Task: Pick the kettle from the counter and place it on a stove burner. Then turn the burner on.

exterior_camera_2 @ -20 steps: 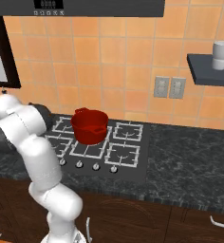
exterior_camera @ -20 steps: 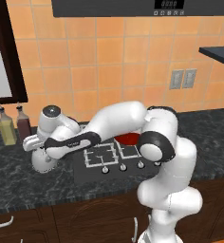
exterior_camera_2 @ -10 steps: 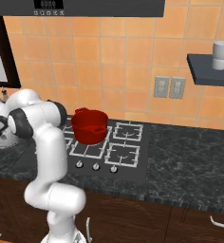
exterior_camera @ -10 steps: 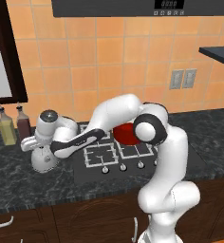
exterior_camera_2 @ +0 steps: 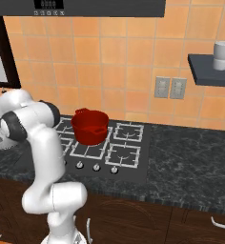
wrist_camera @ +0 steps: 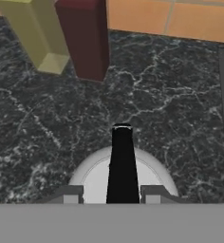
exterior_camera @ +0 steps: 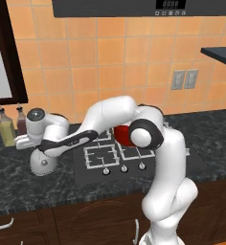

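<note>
The small silvery-white kettle stands on the dark speckled counter, left of the black cooktop. My gripper hangs right above it, pointing down. In the hand view the kettle's dome is at the bottom. Its black handle runs up between my two fingertips, with a gap on each side, so the gripper is open and astride the handle. The nearest stove burner is the front left grate, just right of the kettle.
A yellow bottle and a dark red bottle stand close behind the kettle by the wall. A red two-handled pot sits on the middle burner. Silver knobs line the cooktop front. A cup sits on a shelf.
The arm has swung further left and its elbow has lifted. The hand has shifted left over the kettle. The kettle and pot have not moved.
</note>
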